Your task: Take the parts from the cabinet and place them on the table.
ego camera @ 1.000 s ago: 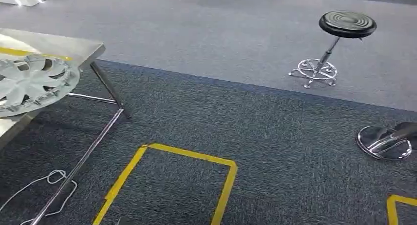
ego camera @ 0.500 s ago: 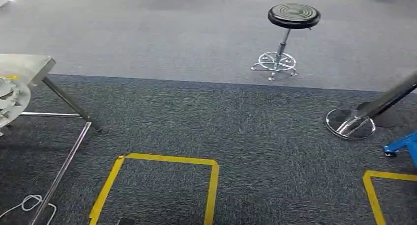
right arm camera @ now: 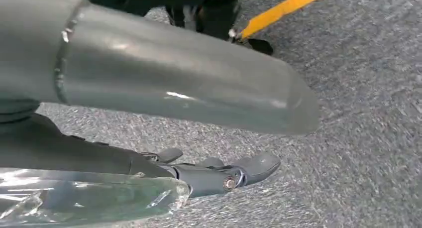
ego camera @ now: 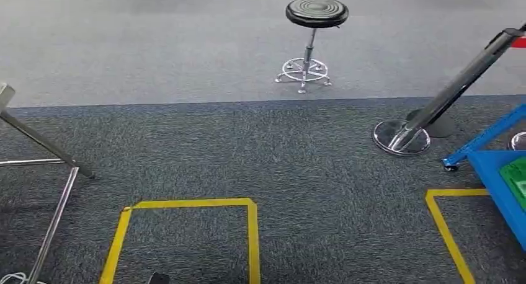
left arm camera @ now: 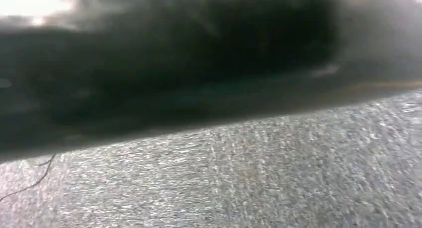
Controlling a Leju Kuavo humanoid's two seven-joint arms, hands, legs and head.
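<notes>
One green bin sits inside blue cart.

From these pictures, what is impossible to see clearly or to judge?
- Blue cart: cut off by the head view's right edge; its contents cannot be judged.
- Table leg: the tabletop is cut off at the left edge.
- Left wrist view: blurred, dark; only carpet is readable.
- Right hand: its fingers lie extended, partly hidden by the thumb.

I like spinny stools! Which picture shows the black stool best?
The head view: the stool stands whole on the grey carpet, seat to chrome foot. The wrist views look down at floor, no stool there.
</notes>
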